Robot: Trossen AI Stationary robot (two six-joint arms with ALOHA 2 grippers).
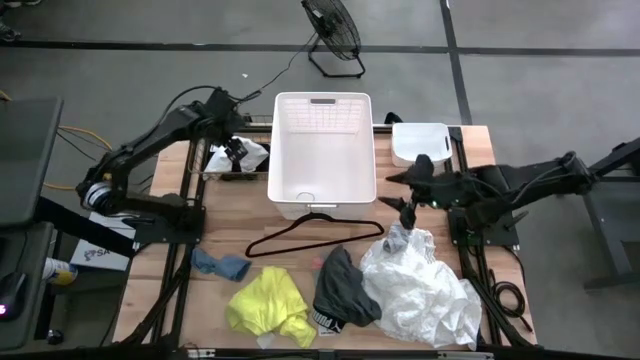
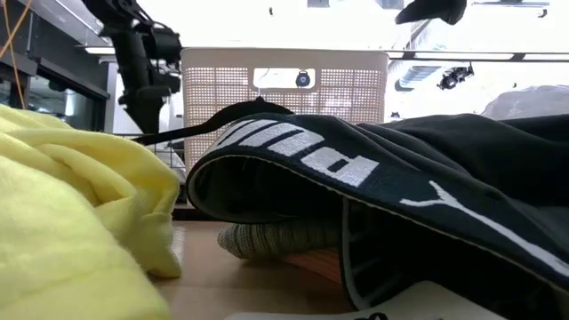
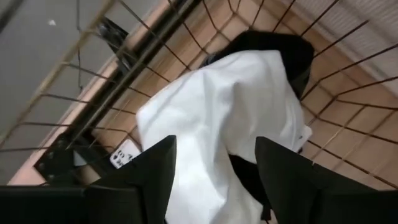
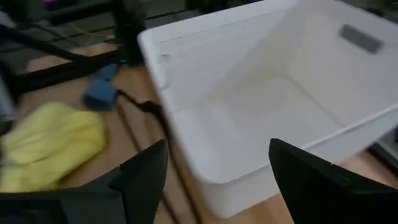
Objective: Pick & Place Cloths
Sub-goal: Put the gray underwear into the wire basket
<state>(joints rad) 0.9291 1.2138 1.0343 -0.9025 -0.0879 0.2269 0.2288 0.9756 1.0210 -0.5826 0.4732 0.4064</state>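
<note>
My left gripper hangs open above a wire basket at the table's far left. In the basket lie a white cloth and a black cloth, with nothing between the fingers. My right gripper is open in the air by the white plastic basket's near right corner. On the near half of the table lie a blue cloth, a yellow one, a dark grey and black one, a large white one and a small pink piece.
A thin black hanger lies on the table just in front of the white plastic basket. A white lidded box sits at the far right. A floor fan stands beyond the table.
</note>
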